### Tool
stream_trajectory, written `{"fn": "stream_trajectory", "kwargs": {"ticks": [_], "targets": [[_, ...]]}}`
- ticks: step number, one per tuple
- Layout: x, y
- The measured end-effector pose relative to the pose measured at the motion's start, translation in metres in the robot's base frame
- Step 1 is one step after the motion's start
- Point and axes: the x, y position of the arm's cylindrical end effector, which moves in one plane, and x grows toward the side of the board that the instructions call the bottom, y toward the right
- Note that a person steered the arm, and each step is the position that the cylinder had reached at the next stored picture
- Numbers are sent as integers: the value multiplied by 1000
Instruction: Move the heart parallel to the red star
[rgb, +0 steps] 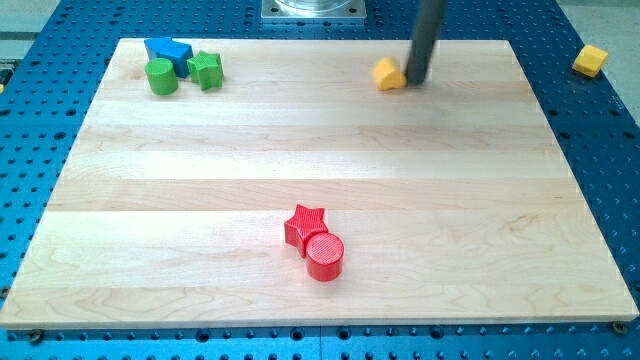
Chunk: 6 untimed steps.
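Observation:
A yellow heart block (388, 74) lies near the board's top edge, right of centre. My tip (414, 80) stands right beside it, touching or almost touching its right side. A red star (303, 226) lies low on the board near the centre, with a red cylinder (324, 255) touching it at its lower right. The heart is far above the star and somewhat to its right.
At the top left corner sit a green cylinder (160, 76), a blue block (168, 52) and a green star (207, 69), close together. A yellow cube (590, 61) lies off the wooden board (150, 200) at the top right, on the blue perforated table.

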Motion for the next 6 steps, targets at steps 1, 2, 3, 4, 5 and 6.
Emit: {"fn": "stream_trajectory", "kwargs": {"ticks": [1,2,3,4,5,6], "targets": [[105,-128],[87,-68],[-4,-41],[-66,-45],[-3,-123],[122,-201]]}}
